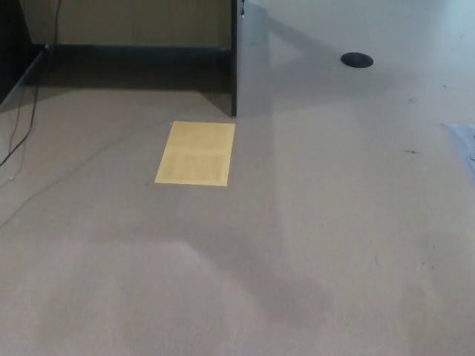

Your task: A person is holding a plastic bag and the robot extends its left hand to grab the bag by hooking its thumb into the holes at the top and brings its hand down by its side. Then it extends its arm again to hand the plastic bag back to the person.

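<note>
Neither hand was seen, so whether either was released, clenched or grasping anything could not be told. No bag and no person were shown either; where the bag lay could not be determined. Only carpeted floor was pictured, with a yellow sheet lying flat near a dark partition, a cable at far left, and a round black disc well apart. A plastic bag would likely be light, limp and slippery, best hooked through its top holes.
</note>
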`<state>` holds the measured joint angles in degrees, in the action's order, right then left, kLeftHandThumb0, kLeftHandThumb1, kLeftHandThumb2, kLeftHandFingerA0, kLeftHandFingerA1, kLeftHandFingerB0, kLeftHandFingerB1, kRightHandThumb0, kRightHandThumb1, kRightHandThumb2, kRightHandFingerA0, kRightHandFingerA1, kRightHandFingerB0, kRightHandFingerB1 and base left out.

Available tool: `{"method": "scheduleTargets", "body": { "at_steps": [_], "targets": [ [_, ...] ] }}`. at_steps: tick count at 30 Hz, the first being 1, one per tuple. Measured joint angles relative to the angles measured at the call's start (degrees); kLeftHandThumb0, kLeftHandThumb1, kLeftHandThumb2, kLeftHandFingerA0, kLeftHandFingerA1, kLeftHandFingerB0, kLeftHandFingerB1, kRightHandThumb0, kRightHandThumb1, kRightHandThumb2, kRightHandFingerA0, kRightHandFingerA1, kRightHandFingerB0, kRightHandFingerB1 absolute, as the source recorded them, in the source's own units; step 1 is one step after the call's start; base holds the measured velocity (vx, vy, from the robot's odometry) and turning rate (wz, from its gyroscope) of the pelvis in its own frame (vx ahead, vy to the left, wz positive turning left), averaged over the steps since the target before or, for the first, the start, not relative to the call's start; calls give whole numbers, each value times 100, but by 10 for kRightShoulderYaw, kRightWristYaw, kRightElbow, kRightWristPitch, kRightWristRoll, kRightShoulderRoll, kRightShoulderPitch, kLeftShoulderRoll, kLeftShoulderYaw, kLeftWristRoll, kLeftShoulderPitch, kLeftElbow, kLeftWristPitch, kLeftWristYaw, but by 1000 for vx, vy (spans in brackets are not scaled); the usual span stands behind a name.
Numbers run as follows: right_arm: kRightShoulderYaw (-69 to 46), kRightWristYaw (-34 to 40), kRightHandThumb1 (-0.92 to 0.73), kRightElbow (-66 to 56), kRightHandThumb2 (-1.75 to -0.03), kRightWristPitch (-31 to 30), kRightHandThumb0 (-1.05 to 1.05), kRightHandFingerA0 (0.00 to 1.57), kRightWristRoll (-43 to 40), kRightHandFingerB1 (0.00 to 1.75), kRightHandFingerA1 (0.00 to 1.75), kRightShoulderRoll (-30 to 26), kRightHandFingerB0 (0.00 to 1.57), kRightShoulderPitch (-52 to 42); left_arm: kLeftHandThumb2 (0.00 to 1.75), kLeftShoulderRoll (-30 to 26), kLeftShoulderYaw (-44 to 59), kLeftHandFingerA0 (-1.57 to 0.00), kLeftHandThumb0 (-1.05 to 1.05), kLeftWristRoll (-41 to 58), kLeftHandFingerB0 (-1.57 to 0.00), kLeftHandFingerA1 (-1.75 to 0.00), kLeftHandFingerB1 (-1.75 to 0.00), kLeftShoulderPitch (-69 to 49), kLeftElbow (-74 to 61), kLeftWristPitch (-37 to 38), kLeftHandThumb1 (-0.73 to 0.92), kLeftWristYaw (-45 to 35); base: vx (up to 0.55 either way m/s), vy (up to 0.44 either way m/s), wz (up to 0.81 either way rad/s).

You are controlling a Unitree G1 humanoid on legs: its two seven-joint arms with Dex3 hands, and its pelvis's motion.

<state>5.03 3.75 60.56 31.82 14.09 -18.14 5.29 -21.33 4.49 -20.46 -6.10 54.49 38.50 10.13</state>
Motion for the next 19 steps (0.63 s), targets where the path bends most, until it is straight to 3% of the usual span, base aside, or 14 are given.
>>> {"method": "scheduleTargets", "body": {
  "at_steps": [1, 4, 5, 6, 9, 19],
  "targets": [
    [0, 0, -68, 0, -60, -1, -32, 70, 0, 38, 51, 0, 46, 0, 54, -1, -1, -14, -56, 0, 0, -30, -22, 2, 4, 4, 45, 1, 0, 0, 0],
    [0, 3, -68, 0, -60, -3, -33, 71, 0, 38, 51, 1, 46, 0, 54, -4, -5, -12, -54, 4, 0, -30, -22, 10, 14, 15, 44, 5, 0, 0, 0],
    [0, 3, -58, 0, -81, -3, -40, 66, 0, 50, 62, 1, 41, 0, 73, -5, -6, -10, -54, 5, 0, -39, -16, 11, 16, 17, 35, 5, 0, 0, 0],
    [0, 4, -67, 0, -60, -4, -31, 72, 0, 38, 52, 2, 46, 0, 72, -5, -6, -6, -56, 7, -5, -33, -11, 12, 19, 20, 37, 5, 0, 0, 0],
    [0, 5, -68, 0, -60, -4, -31, 73, 0, 38, 51, 3, 47, 0, 75, -7, -7, -6, -55, 13, 0, -36, -17, 14, 22, 25, 36, 4, 0, 0, 0],
    [3, 10, -67, -3, -60, -4, -32, 70, 2, 38, 51, 3, 45, -2, 70, -10, -10, -8, -56, 35, -8, -19, -11, 17, 27, 33, 37, -18, 0, 0, 0]
  ]
}}
